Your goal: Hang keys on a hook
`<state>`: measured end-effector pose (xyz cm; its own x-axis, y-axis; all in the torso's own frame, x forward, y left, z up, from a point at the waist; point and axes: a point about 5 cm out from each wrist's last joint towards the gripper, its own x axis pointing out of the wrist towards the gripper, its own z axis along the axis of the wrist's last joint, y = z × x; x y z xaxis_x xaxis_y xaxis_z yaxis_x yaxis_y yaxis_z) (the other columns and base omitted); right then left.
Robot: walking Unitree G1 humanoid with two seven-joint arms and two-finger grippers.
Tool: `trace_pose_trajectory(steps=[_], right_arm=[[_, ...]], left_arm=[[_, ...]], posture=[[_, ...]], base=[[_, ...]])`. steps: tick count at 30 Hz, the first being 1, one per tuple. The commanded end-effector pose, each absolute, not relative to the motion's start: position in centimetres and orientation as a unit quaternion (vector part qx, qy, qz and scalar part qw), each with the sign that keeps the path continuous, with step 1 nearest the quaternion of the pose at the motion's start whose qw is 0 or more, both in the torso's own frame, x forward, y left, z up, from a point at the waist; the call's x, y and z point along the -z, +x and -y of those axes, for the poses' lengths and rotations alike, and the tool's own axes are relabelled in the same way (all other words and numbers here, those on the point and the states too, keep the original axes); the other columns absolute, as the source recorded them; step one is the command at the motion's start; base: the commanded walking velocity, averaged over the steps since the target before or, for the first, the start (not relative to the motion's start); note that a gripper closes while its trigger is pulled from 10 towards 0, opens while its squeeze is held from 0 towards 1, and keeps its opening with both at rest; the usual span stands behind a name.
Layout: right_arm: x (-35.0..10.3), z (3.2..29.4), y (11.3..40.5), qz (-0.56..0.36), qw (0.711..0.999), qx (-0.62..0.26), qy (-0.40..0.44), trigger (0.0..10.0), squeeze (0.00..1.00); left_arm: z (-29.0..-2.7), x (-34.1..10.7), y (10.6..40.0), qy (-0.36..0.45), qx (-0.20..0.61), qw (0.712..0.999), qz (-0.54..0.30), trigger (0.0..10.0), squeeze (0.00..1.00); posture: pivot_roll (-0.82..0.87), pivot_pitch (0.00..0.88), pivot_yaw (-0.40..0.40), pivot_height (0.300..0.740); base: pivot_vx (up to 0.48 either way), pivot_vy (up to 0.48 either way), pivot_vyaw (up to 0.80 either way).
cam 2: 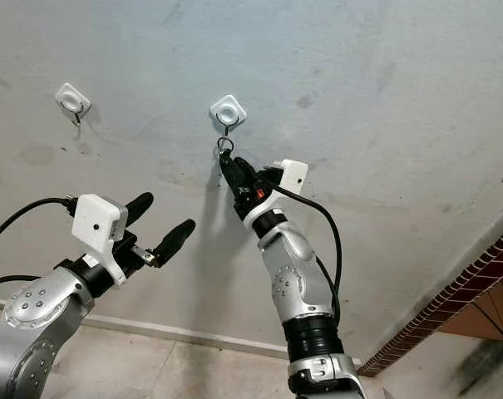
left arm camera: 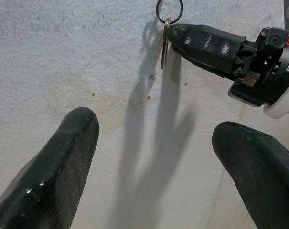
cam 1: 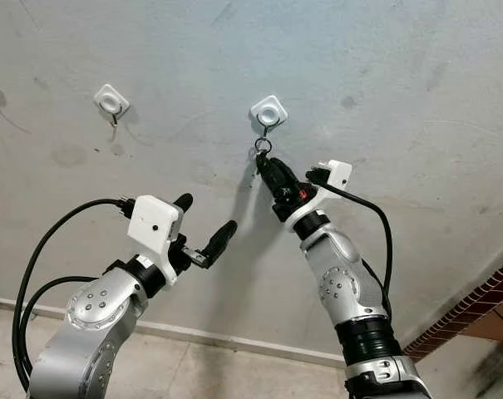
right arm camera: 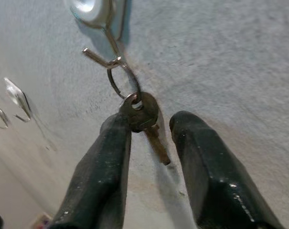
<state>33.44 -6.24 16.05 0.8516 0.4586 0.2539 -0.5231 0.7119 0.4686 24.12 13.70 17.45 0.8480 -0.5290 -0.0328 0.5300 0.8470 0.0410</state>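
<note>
The right gripper [right arm camera: 149,129] is raised against the grey wall [cam 1: 417,100], directly below the rightmost hook. Its fingers [right arm camera: 201,162] are parted narrowly, one on each side of the key [right arm camera: 143,114]; whether the key is pressed by either finger cannot be told. The key ring [right arm camera: 121,78] is looped over the wire of the hook, and the key hangs from it close to the wall. The left gripper [cam 1: 203,223] is held to the left of the right arm and lower, near the wall, with its fingers [left arm camera: 53,167] spread wide and nothing between them. A second hook [cam 1: 110,101] is mounted farther left on the wall.
</note>
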Motion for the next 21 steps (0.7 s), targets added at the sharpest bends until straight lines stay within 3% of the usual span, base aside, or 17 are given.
trace_pose_trajectory(steps=[1, 21], right_arm=[[-16.9, 6.8, 33.2, 0.086, 0.935, -0.246, 0.242, 10.0, 1.00], [-16.9, 11.3, 28.7, 0.125, 0.973, -0.163, 0.105, 10.0, 1.00]], left_arm=[[-13.4, -17.6, 24.1, 0.025, 0.282, 0.959, -0.007, 10.0, 0.00], [-13.5, -15.6, 24.2, 0.027, 0.268, 0.962, -0.033, 10.0, 0.00]], posture=[[0.27, 0.000, 0.002, 0.740], [0.24, 0.000, 0.005, 0.740]], base=[[0.000, 0.000, 0.00], [0.000, 0.000, 0.00]])
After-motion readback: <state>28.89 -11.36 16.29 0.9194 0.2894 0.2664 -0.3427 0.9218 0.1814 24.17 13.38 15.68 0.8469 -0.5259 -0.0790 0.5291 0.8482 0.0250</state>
